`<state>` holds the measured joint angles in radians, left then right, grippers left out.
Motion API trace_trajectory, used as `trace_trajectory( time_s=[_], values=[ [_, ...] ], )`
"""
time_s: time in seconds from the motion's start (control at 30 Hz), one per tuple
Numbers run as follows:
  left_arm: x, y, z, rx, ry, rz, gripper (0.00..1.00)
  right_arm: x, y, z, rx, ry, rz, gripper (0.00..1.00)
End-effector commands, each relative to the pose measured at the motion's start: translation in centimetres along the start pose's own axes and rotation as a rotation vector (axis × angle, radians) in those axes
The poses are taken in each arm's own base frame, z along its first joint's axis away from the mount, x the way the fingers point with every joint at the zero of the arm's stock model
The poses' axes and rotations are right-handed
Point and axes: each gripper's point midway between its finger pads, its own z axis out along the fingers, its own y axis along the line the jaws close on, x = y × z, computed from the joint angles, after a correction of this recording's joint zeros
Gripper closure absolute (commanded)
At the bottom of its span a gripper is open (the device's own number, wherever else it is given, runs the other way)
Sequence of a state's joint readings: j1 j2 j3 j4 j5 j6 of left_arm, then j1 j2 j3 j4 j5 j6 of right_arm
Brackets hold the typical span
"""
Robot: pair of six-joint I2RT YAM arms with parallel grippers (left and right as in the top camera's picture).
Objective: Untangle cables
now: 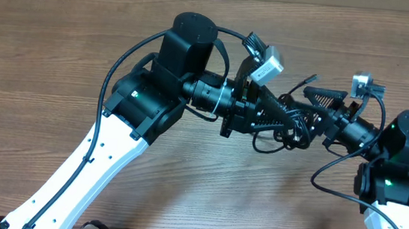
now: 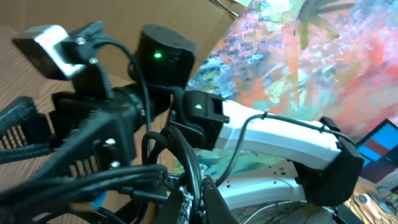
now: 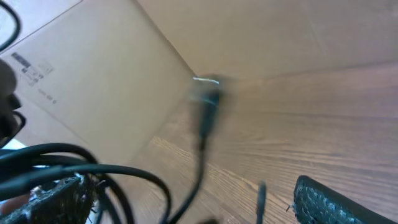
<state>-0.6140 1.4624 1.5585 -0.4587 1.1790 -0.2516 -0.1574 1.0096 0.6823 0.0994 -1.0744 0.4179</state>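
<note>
**Part the tangle with one slow, level pull**

From overhead: meeting just right of centre above the tabletop (image 1: 60, 55), with the left hand (image 1: 283, 122) reaching in from 7 o'clock and the right hand (image 1: 314, 114) from 5 o'clock, tips almost touching. Carrying the cables (image 1: 293, 134) as a knotted bunch between the two, with one loose loop sagging toward 6 o'clock. Pinching fully closed with the left, apparently on the bunch. Spreading the right as wide as it goes, gripping nothing.

From the left wrist: looking over dark cords packed at 6 o'clock toward the right arm (image 2: 267, 134), with its white forearm roughly level and its wrist turned back this way. Impossible to tell here which cord sits in the pinch.

From the right wrist: ribbed fingers (image 3: 329, 199) far apart at 5 and 7 o'clock, and cords bunched at 8 o'clock. One blurred plug tip (image 3: 208, 102) clear of the bunch at centre, in front of a cardboard wall (image 3: 93, 81), its cord running toward 6 o'clock between the fingers.

Best handled so: pick that single free strand, not the bunch. Close on it just behind the plug, then draw away toward 3 o'clock while anchoring with the left. Go slowly. Stop if the knot tightens, and feed the tip back through the loop instead.
</note>
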Motion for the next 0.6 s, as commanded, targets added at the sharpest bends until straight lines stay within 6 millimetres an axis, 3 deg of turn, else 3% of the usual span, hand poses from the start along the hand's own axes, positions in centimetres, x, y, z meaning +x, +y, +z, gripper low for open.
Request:
trace_trajectory(
  time_s=[0.0, 0.3, 0.57],
  values=[
    [-0.8, -2.6, -0.3, 0.064, -0.006, 0.074, 0.96, -0.4, -0.6, -0.1, 0.03, -0.016, -0.004, 0.0],
    [-0.9, -2.7, -0.3, 0.065, -0.011, 0.086, 0.96, -0.3, -0.6, -0.1, 0.03, -0.013, -0.015, 0.0],
    [-1.2, -2.2, -0.9, 0.048, -0.022, 0.076, 0.96, 1.1, -1.1, -0.1, 0.043, 0.029, 0.059, 0.0]
  ],
)
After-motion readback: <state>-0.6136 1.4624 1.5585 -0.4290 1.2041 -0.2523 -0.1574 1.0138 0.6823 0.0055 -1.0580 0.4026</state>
